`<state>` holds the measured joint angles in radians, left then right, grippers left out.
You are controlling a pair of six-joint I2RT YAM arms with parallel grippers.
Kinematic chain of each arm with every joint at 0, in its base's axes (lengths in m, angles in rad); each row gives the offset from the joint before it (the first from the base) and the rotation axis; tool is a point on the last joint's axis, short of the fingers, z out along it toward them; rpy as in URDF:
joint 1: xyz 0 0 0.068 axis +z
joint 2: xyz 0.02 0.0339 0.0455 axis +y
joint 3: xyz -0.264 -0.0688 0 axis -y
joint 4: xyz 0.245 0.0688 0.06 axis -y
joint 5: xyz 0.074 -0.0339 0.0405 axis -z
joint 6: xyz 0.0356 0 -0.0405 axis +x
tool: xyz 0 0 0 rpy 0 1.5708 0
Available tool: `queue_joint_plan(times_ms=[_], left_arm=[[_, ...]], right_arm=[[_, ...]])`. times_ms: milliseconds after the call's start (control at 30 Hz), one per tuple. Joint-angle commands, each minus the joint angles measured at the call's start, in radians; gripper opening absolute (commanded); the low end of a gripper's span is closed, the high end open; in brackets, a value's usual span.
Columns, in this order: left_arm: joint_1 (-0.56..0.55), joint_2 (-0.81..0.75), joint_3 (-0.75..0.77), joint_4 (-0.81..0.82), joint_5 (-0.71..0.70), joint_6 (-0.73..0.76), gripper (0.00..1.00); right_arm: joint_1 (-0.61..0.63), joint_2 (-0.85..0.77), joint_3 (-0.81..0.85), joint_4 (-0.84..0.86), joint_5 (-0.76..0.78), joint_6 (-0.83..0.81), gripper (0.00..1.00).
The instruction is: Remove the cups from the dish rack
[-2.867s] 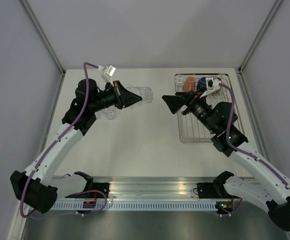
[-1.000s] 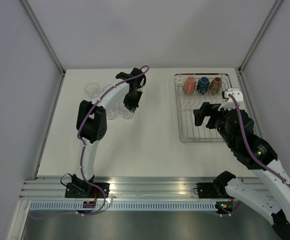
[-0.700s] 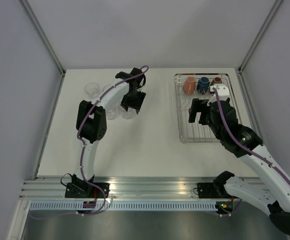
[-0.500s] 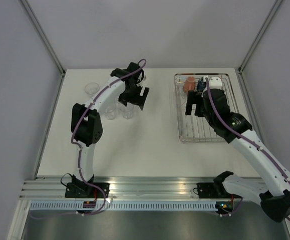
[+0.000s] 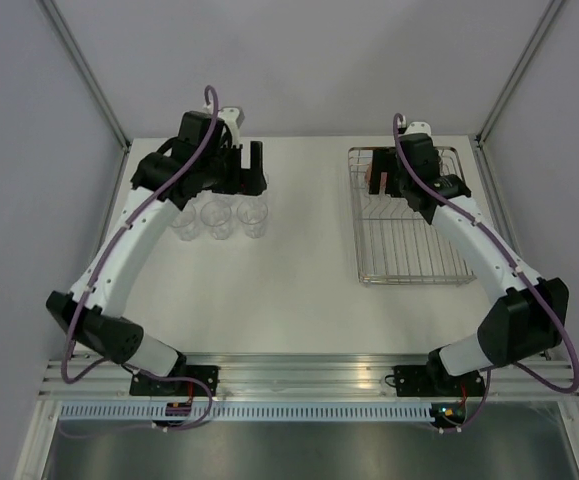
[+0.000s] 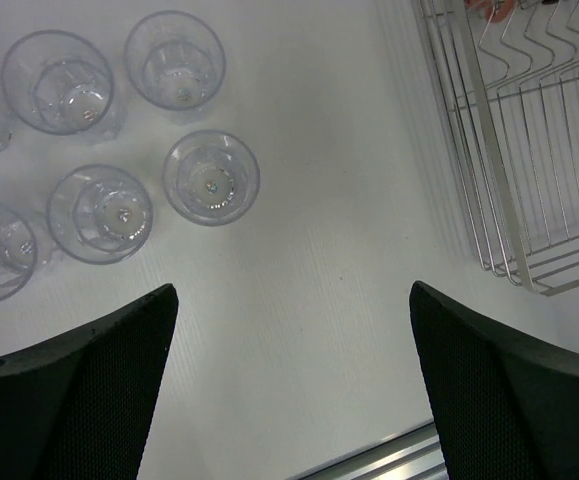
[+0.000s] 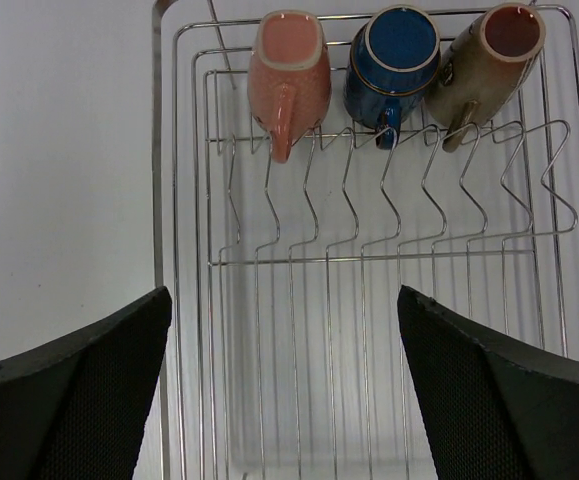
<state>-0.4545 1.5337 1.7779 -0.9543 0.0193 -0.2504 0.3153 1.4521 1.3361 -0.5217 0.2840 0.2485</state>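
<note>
The cups sit in two lots in the top view: clear tumblers (image 5: 217,216) upright on the table (image 5: 299,260) near the left gripper (image 5: 253,168), and mugs at the far end of the dish rack (image 5: 409,245), mostly hidden by the right gripper (image 5: 387,182). The left wrist view shows six tumblers mouth-up, its fingers (image 6: 89,400) spread wide and empty. The right wrist view shows the salmon-orange mug (image 7: 289,68), dark blue mug (image 7: 393,58) and brown mug (image 7: 491,58) side by side on the prongs, jaws wide and empty; best, I judge, to descend over one mug and pinch its body clear of wires and neighbours.
</note>
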Motion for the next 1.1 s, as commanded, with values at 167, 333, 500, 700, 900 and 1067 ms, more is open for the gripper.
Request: queue_joint_plan(times_ms=[167, 333, 500, 700, 900, 1067], left_arm=[[-0.001, -0.377, -0.253, 0.112, -0.123, -0.104, 0.99], [-0.001, -0.605, -0.444, 0.196, -0.156, -0.107, 0.99], [-0.001, -0.676, -0.535, 0.204, -0.159, -0.079, 0.99], [-0.001, -0.690, -0.618, 0.221, -0.190, -0.047, 0.99], [-0.001, -0.682, -0.656, 0.246, -0.183, -0.030, 0.99], [-0.001, -0.675, -0.670, 0.262, -0.173, -0.027, 0.99]], right_arm=[[-0.024, 0.184, 0.121, 0.158, 0.000, -0.104, 0.98], [-0.047, 0.304, 0.210, 0.186, 0.000, -0.086, 0.98], [-0.061, 0.430, 0.310, 0.186, -0.005, -0.106, 0.96], [-0.090, 0.570, 0.429, 0.157, -0.057, -0.115, 0.84], [-0.102, 0.669, 0.512, 0.121, -0.051, -0.135, 0.83], [-0.114, 0.737, 0.544, 0.120, -0.098, -0.140, 0.82]])
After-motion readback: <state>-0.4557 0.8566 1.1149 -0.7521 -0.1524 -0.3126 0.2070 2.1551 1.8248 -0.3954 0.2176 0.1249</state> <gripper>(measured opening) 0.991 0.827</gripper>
